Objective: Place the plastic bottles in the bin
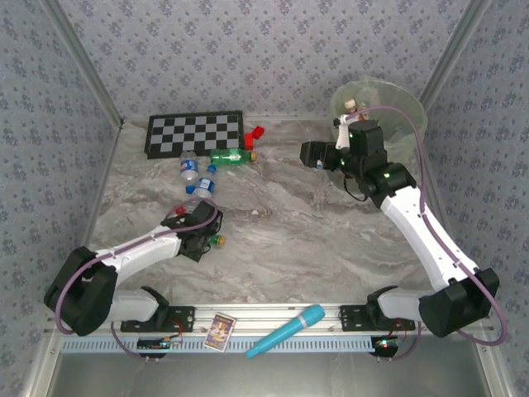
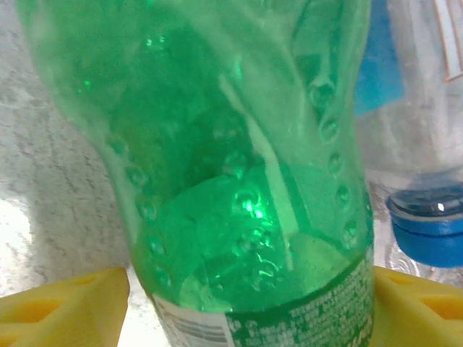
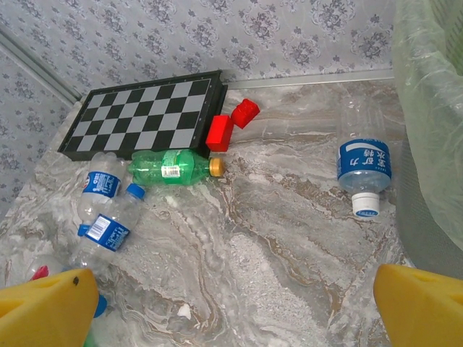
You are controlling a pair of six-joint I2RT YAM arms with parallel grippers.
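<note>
A green bottle (image 2: 246,181) lies between the yellow fingers (image 2: 65,303) of my left gripper (image 2: 252,307), which is closing on its labelled body; in the top view this gripper (image 1: 202,230) is low on the table at the left. A clear bottle with a blue cap (image 2: 427,228) lies just right of it. My right gripper (image 3: 235,303) hangs open over bare marble, left of the bin (image 3: 434,108). Nearby lies a clear bottle with a white cap (image 3: 364,163). Two blue-labelled clear bottles (image 3: 101,184) (image 3: 108,231) and a green bottle with an orange cap (image 3: 173,168) lie near the chessboard.
A folded chessboard (image 1: 194,134) and two red blocks (image 1: 254,136) sit at the back. The pale bin (image 1: 388,103) stands in the back right corner behind my right arm. A turquoise microphone-shaped object (image 1: 288,331) and a small card (image 1: 220,331) rest on the front rail.
</note>
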